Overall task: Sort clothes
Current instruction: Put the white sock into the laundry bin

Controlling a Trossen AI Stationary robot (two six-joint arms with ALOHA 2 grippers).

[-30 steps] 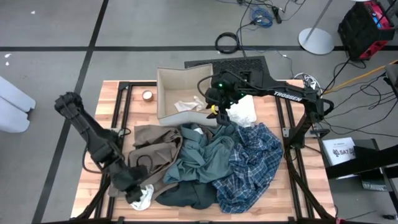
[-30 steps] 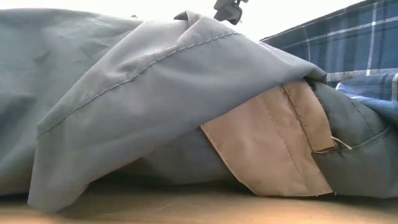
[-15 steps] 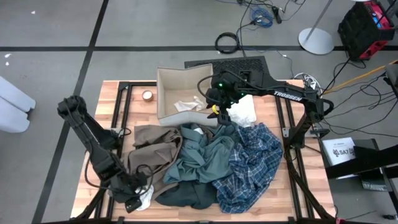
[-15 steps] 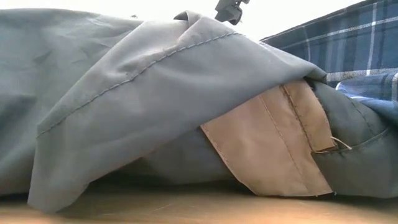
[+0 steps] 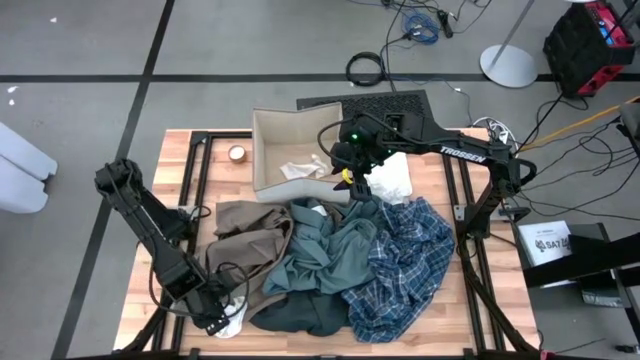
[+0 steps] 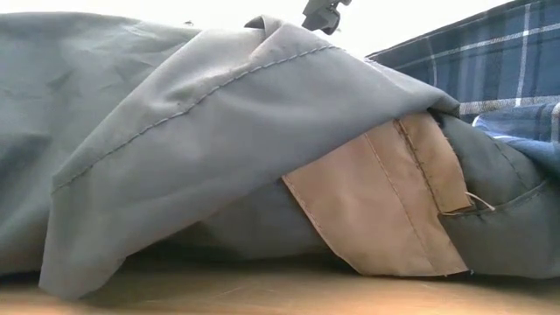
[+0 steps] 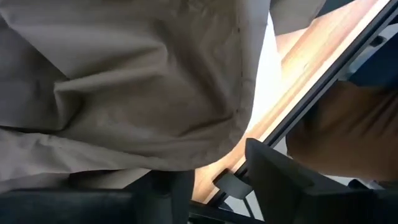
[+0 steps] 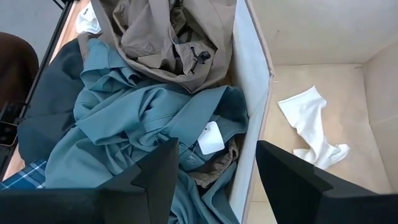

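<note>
The left end effector (image 5: 222, 322) sits lower left of the high frame, open above a cream piece (image 5: 234, 316) at the tan garment's (image 5: 245, 245) edge, not touching it. The right end effector (image 5: 347, 180), fingers spread, hovers upper centre by the box (image 5: 265, 150).

The table (image 5: 445, 285) has a top of pale wooden planks with visible grain, framed by matt black metal rails. The tan garment (image 5: 250, 235) is matt woven cloth, creased, with stitched seams. The teal shirt (image 5: 330, 255) is soft, smooth cloth with a fine stitched hem and a white label at the collar. The plaid shirt (image 5: 400, 260) is thin checked cloth, heavily crumpled. The box (image 5: 262, 150) has stiff beige fabric walls, matt and smooth. A white piece (image 8: 311, 124) inside it is limp, soft cloth. Both arms are matt dark plastic or metal.
</note>
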